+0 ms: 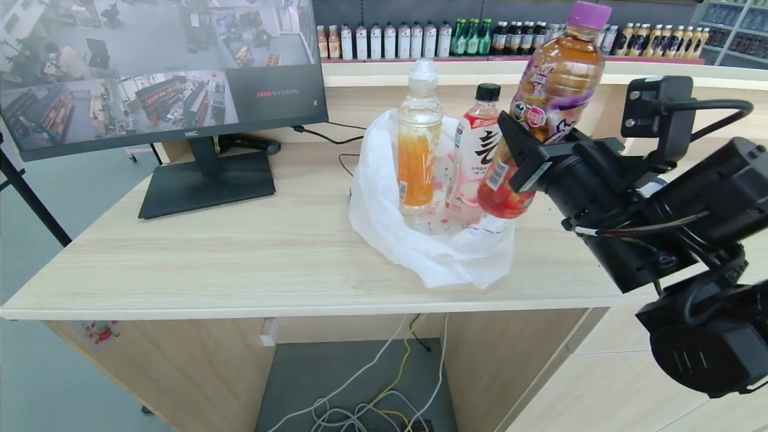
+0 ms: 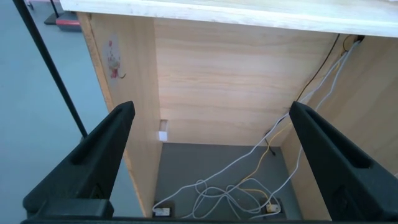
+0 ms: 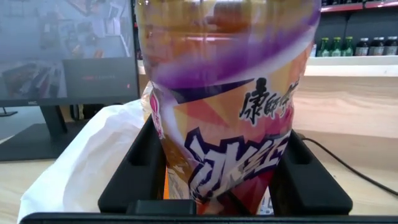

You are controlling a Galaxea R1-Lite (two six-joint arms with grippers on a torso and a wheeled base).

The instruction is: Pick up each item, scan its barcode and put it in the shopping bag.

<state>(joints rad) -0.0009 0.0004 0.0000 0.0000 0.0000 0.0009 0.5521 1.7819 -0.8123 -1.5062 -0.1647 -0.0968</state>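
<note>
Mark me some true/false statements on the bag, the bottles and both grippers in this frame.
1. The right gripper has its jaws shut on the purple-capped bottle. True.
2. The shopping bag holds nothing. False: the white-capped bottle and the black-capped bottle stand upright in it.
3. The left gripper holds a bottle. False: its jaws are open and empty, below the counter.
4. The monitor stands on the counter, to the robot's left of the bag. True.
</note>
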